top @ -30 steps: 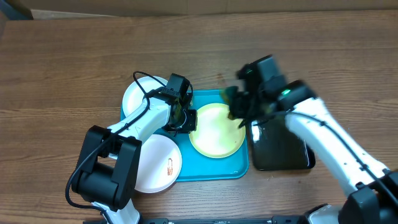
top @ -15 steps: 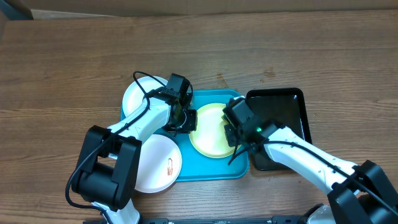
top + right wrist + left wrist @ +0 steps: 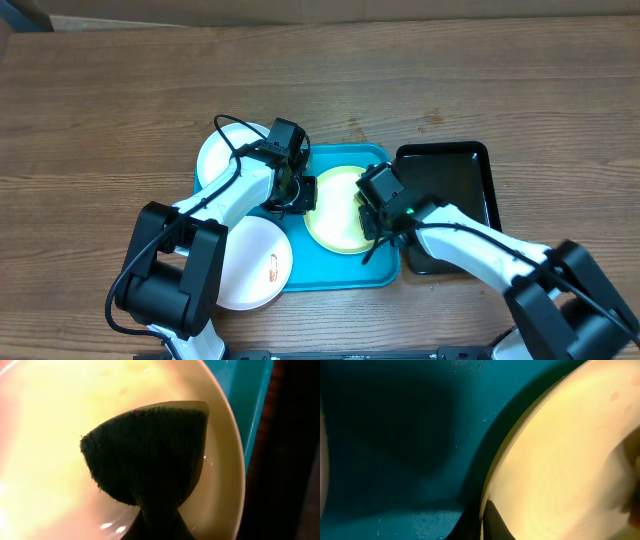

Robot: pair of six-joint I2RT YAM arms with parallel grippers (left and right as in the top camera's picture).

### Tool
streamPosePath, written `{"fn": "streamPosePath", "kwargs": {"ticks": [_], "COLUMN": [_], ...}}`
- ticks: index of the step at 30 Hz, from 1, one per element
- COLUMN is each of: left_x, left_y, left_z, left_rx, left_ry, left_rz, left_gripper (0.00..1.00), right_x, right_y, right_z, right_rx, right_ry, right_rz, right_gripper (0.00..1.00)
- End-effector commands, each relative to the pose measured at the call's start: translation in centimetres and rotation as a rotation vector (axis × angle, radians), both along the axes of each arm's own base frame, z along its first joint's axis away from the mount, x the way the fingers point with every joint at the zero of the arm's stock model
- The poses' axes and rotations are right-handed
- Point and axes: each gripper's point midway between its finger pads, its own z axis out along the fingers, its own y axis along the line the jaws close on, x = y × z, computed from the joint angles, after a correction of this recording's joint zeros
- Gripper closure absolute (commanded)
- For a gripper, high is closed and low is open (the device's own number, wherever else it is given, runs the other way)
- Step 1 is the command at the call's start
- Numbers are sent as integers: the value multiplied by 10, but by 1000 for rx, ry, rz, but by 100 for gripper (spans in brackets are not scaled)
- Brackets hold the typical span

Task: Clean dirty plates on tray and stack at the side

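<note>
A brown wooden table (image 3: 120,90) with a strong lengthwise grain fills the overhead view. A pale tan strip (image 3: 300,8) runs behind its far edge; what that strip is cannot be told. No more of the room shows.

The tray (image 3: 340,272) lies at the middle of the table, its turquoise floor bare at the near-right corner. A black tray (image 3: 455,180) sits just beside it on the right, glossy, with its long side close against the turquoise rim.

The green plate (image 3: 335,215) lies flat in the tray. The white plate (image 3: 218,152) rests at the tray's far-left corner, mostly on the tray. The smeared plate (image 3: 250,255) is at the near-left corner, mostly on the tray, its edge jutting past the near rim, with a small reddish smear (image 3: 274,267) near its right side.

The left gripper (image 3: 298,192) is down at the green plate's left rim with its jaws together. In the left wrist view a dark fingertip (image 3: 492,520) sits right at that rim, but whether the rim is pinched cannot be told.

The right gripper (image 3: 375,215) is over the green plate's right side, clamped on a sponge (image 3: 150,450). The sponge's dark scouring face is toward the camera, a yellow edge shows along its top, and it is folded into a fan against the plate's wet, shiny surface
</note>
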Motion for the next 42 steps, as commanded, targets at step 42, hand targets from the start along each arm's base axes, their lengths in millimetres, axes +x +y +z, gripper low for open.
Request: {"fn": "streamPosePath", "kwargs": {"ticks": [42], "left_x": [21], "left_y": [27], "left_z": [66], "left_rx": [299], "left_ry": [-340], "left_rz": [5], "left_gripper": [96], "right_x": [17], "right_y": [-105], "right_z": [119], "right_rx": [123], "right_ry": [108], "right_rz": [-491], "right_gripper": [96]}}
